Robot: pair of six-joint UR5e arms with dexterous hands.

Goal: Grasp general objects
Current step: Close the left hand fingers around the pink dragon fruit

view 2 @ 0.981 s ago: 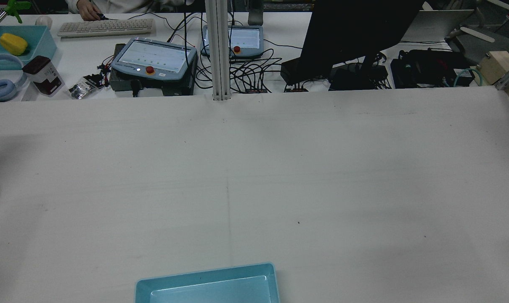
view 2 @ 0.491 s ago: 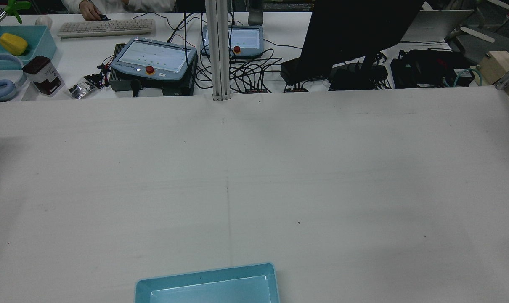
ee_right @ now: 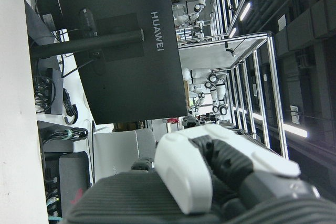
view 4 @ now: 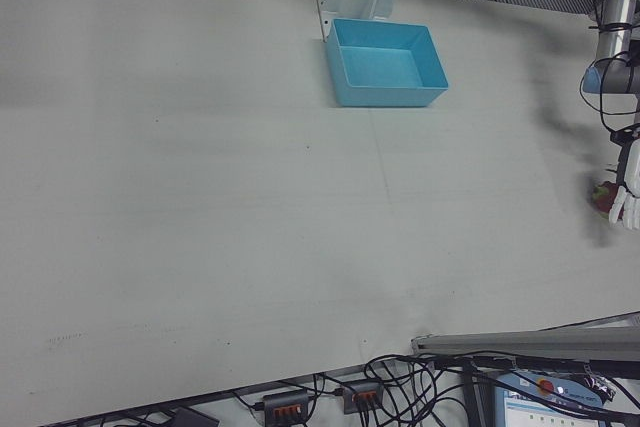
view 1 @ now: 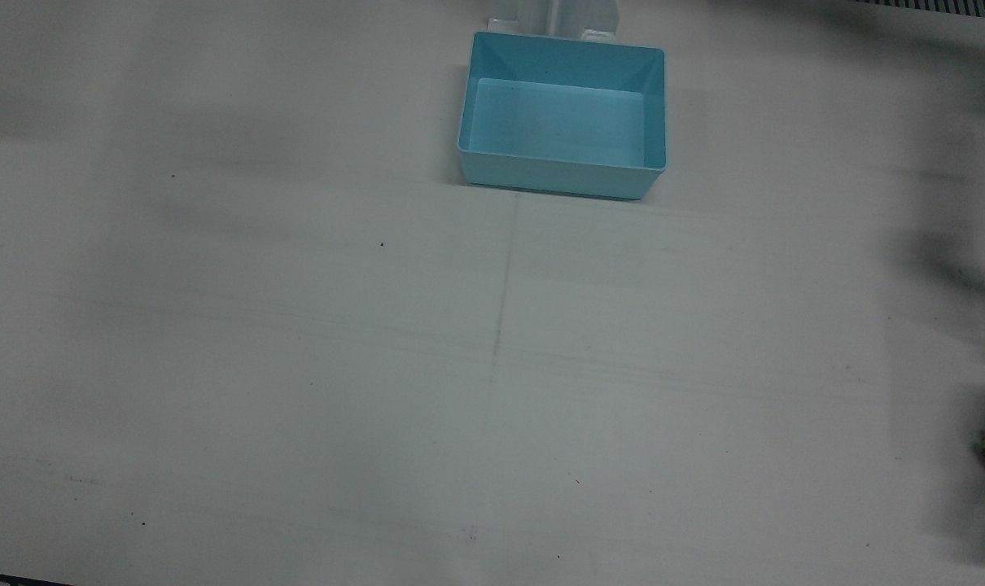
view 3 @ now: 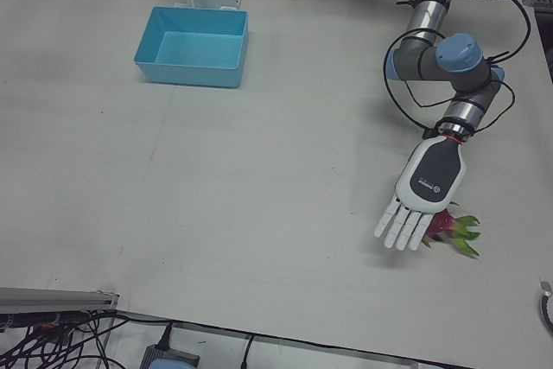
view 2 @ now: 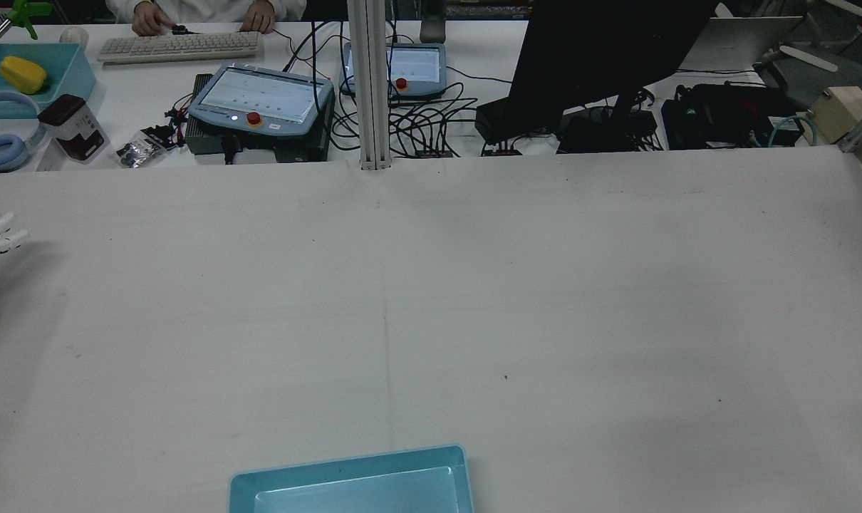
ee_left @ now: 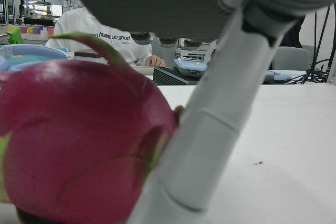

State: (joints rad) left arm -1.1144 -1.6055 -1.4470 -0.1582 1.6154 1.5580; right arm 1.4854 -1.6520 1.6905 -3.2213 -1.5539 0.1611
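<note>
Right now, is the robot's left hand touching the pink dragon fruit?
Cannot tell. In the left-front view the left hand is beside the dragon fruit, overlapping it; in its own hand view one finger crosses the fruit with no visible gap.

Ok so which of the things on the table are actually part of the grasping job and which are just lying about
Part of the job:
dragon fruit
left robot hand, open, fingers spread beside the fruit
blue bin, empty; likely where the fruit goes

Just lying about, beyond the work table:
keyboard
two teach pendants
monitor
yellow object in another blue bin
</note>
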